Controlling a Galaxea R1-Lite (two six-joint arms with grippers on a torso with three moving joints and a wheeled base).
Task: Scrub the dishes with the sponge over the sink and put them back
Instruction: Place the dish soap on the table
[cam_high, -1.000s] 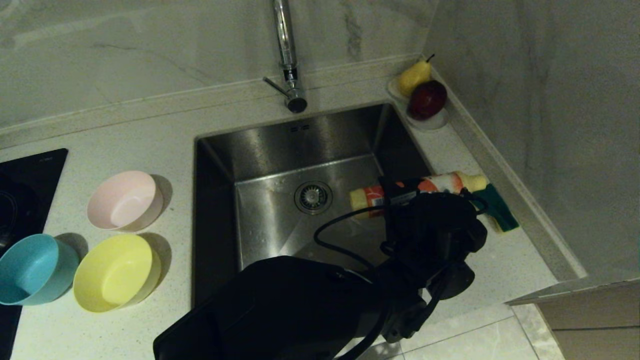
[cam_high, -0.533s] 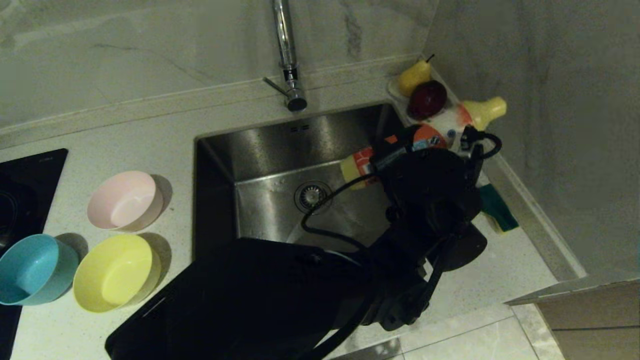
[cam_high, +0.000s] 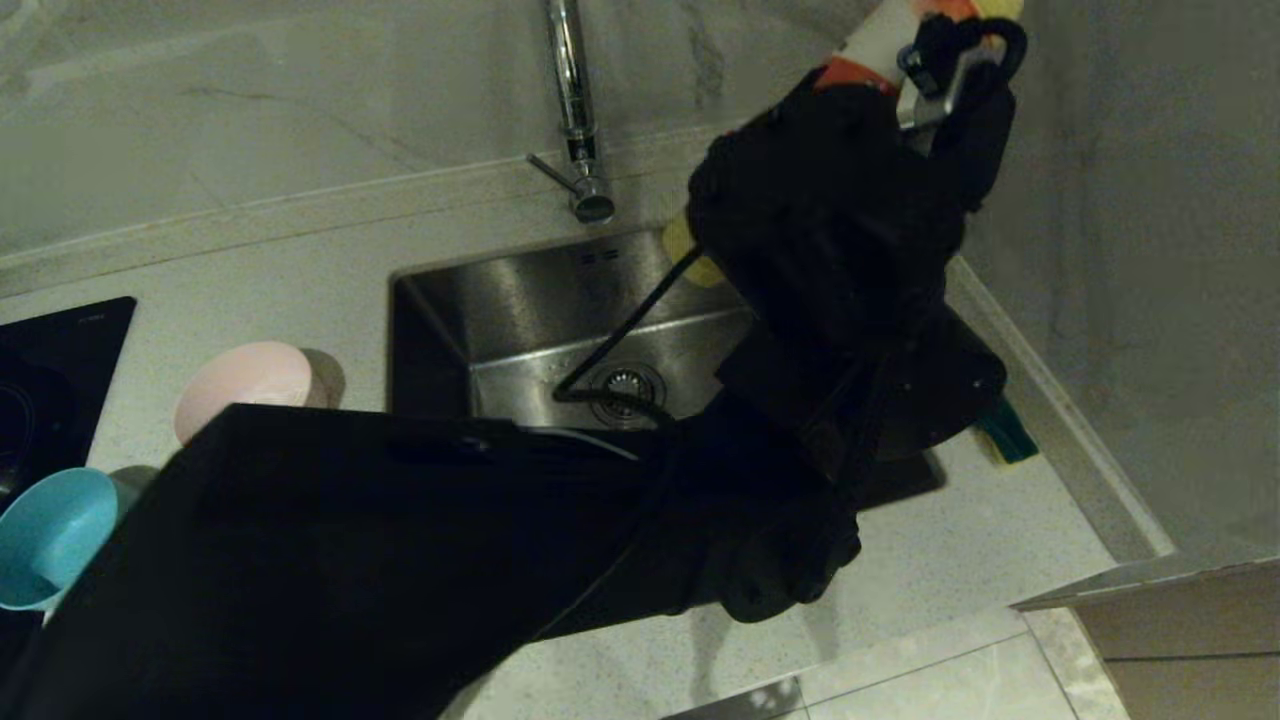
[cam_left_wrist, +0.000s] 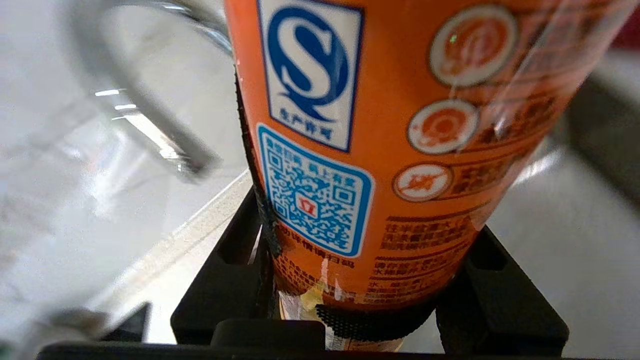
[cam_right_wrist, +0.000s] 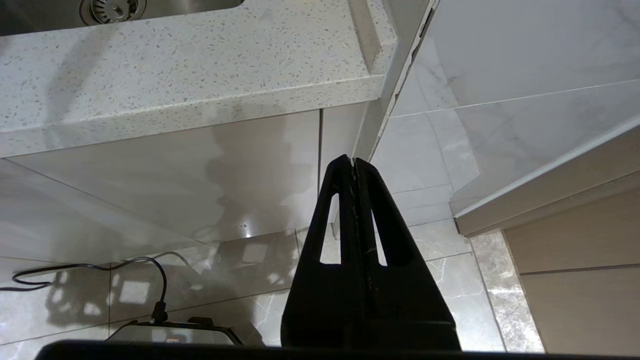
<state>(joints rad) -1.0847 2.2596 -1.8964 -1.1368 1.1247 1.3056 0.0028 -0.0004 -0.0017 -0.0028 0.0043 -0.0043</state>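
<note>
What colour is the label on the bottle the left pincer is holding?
Orange, with a blue-and-white logo and code patch on the bottle; it shows best in the left wrist view.

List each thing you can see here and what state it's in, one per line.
left gripper: shut on the orange bottle, raised high near the right wall
orange bottle: held, lifted off the counter
right gripper: shut, empty, parked below the counter edge
sponge: lying on the counter right of the sink
sink: empty as far as visible
pink bowl: upright, empty
blue bowl: upright, empty
</note>
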